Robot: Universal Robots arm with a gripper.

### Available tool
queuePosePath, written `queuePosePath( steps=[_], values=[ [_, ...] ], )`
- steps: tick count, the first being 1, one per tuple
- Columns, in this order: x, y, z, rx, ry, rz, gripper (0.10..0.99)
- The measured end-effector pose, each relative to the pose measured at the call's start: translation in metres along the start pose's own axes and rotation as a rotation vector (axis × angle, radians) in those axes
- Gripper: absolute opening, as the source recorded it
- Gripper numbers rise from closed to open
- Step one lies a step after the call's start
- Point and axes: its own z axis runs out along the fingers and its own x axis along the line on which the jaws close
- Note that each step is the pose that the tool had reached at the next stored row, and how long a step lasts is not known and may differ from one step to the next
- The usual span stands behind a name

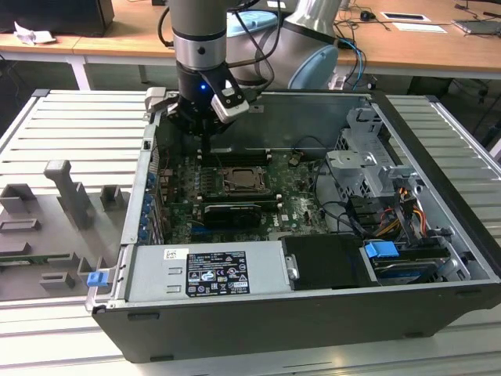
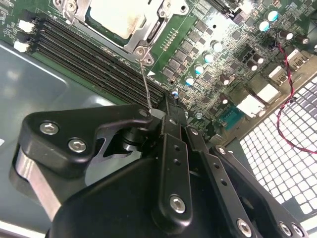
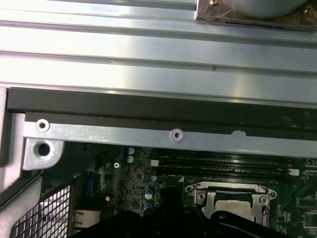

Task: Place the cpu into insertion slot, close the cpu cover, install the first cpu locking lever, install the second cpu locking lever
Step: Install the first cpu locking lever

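Note:
The cpu [image 1: 242, 180] [image 2: 115, 14] [image 3: 233, 207] lies flat in its socket on the motherboard, its pale metal top showing through the window of the cpu cover [image 2: 159, 26] [image 3: 208, 197], which lies down over it. A thin wire locking lever [image 2: 144, 79] rises from the socket's corner to my fingertips. My gripper [image 1: 205, 147] [image 2: 170, 104] hangs just beyond the socket's far left corner in the exterior view, fingers shut together. The lever's end is not pinched; whether it is touched is hidden.
Black memory slots [image 2: 89, 54] run beside the socket. The open case holds a power supply [image 1: 203, 270] in front, a black card [image 1: 231, 213] and a drive cage [image 1: 368, 164] at the exterior view's right. The case rim [image 3: 148, 134] is close by. Grey fixtures [image 1: 66, 196] stand outside.

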Motion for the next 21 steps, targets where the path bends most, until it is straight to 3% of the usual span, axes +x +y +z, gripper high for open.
queuePosePath(
  steps=[7,12,21],
  values=[
    [-0.0074,-0.0005,0.0007,0.002,0.0001,0.0,0.106],
    [-0.0299,-0.002,0.0023,0.002,0.0004,0.0,0.106],
    [-0.0471,-0.0032,0.0036,0.002,0.0003,0.0,0.106]
  ],
)
